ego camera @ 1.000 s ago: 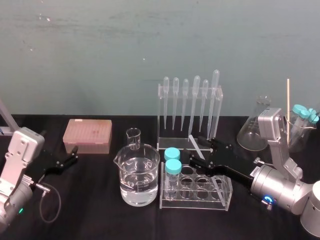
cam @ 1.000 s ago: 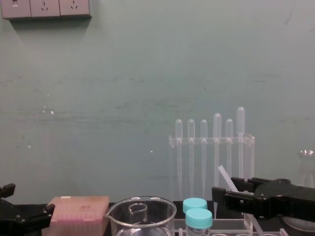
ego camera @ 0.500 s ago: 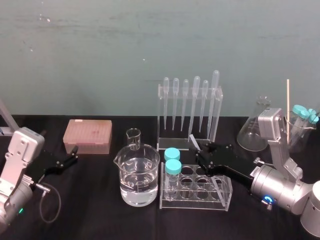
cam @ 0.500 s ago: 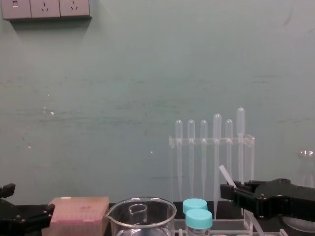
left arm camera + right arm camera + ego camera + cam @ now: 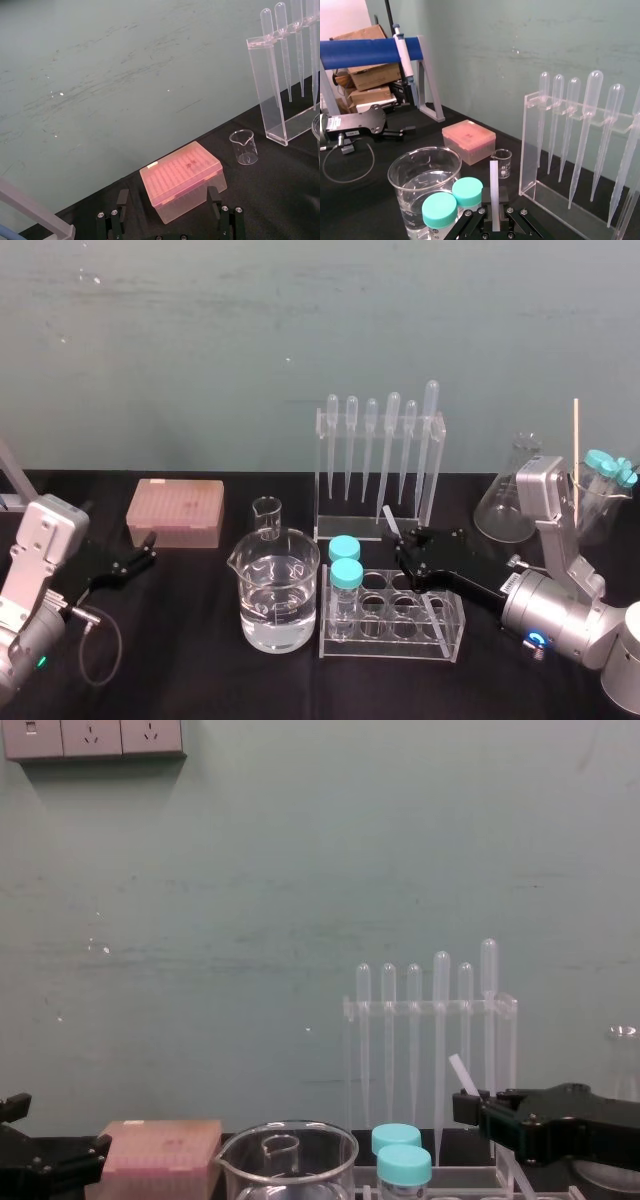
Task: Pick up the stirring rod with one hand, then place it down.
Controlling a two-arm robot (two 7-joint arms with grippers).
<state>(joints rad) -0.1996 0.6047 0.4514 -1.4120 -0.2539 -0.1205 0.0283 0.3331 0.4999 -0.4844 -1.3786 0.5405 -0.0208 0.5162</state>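
White and translucent, the rod (image 5: 390,521) is sitting clamped in the fingers of the right gripper (image 5: 408,540). It is tilting, with its free end rising toward the pipette rack (image 5: 381,465). The gripper is hovering just in front of that rack, close to the tube rack (image 5: 392,615) and its two teal-capped tubes (image 5: 345,560). Well off to the pipette rack's left, past the beaker (image 5: 275,590) and the pink box (image 5: 176,511), the left gripper (image 5: 146,550) is idling low by the table (image 5: 200,660), fingers spread apart.
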